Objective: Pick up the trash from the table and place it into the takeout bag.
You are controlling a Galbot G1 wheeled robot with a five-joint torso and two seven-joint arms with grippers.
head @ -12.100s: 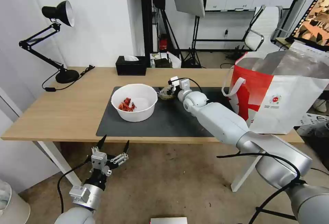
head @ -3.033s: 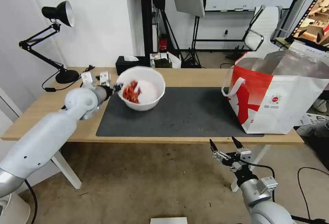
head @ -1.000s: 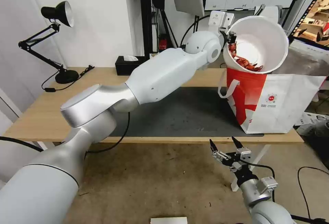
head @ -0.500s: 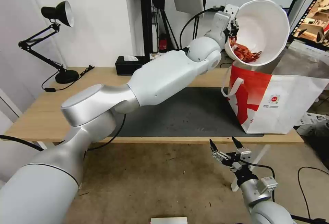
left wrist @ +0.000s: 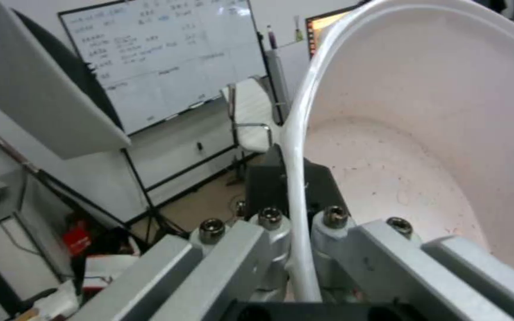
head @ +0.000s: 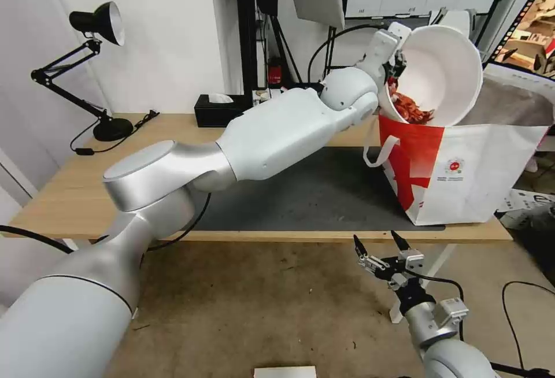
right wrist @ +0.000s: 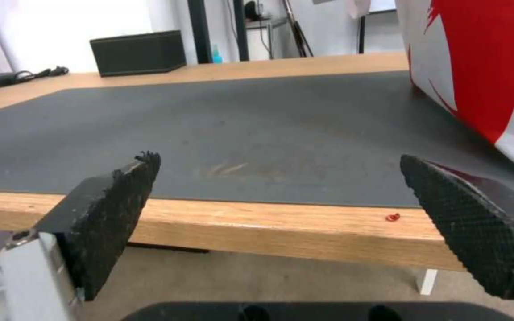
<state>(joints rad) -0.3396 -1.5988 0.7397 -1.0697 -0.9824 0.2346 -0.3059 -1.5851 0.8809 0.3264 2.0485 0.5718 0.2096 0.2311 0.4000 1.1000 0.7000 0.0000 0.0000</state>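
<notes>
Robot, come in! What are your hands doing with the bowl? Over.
Left hand shut on bowl, tilted over takeout bag. Right hand open just off table's near edge. Nothing blocking.

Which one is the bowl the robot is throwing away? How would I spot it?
Find the takeout bag, red and white, at the right end of the table. Just above its open top, the left gripper pinches the rim of the bowl. It is round, white and tipped on its side, with red scraps inside.
</notes>
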